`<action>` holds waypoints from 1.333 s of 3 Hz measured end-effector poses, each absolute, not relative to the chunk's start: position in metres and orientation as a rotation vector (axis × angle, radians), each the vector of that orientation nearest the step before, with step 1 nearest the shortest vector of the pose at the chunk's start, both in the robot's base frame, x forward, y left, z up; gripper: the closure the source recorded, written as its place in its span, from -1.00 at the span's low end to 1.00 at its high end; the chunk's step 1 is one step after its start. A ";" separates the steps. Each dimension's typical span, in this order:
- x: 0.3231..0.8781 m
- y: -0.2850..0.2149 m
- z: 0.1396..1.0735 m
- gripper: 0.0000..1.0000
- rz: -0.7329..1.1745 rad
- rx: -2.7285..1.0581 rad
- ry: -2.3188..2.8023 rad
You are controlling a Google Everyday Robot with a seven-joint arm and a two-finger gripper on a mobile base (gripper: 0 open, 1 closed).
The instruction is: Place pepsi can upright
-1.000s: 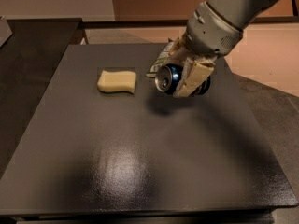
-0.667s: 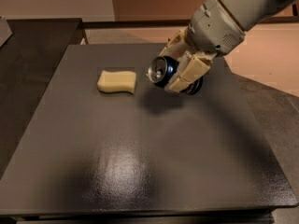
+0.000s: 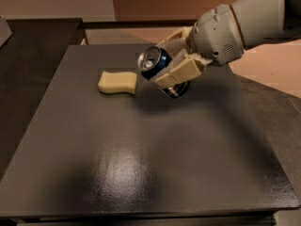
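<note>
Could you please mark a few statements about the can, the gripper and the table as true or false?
1. The gripper is shut on the pepsi can. True.
2. The pepsi can stands upright. False: it is held tilted, with its silver top turned towards the camera.
3. A pale yellow sponge lies on the dark table, left of the can. True.
4. The gripper holds the sponge. False: the sponge lies free on the table, and the gripper is over the table's far part, right of it.

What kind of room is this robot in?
Probably a robot test room or lab: a plain dark table, bare walls, and a pale sponge-like block near the gripper, which holds the pepsi can tilted above the table.
</note>
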State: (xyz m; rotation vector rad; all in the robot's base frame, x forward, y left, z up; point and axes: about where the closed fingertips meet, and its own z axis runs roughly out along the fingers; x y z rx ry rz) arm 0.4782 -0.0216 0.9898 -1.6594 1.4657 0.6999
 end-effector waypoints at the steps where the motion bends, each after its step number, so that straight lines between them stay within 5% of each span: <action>1: 0.477 -0.022 0.991 1.00 0.801 -1.512 1.460; 4: 0.465 -0.015 0.973 1.00 0.856 -1.420 1.407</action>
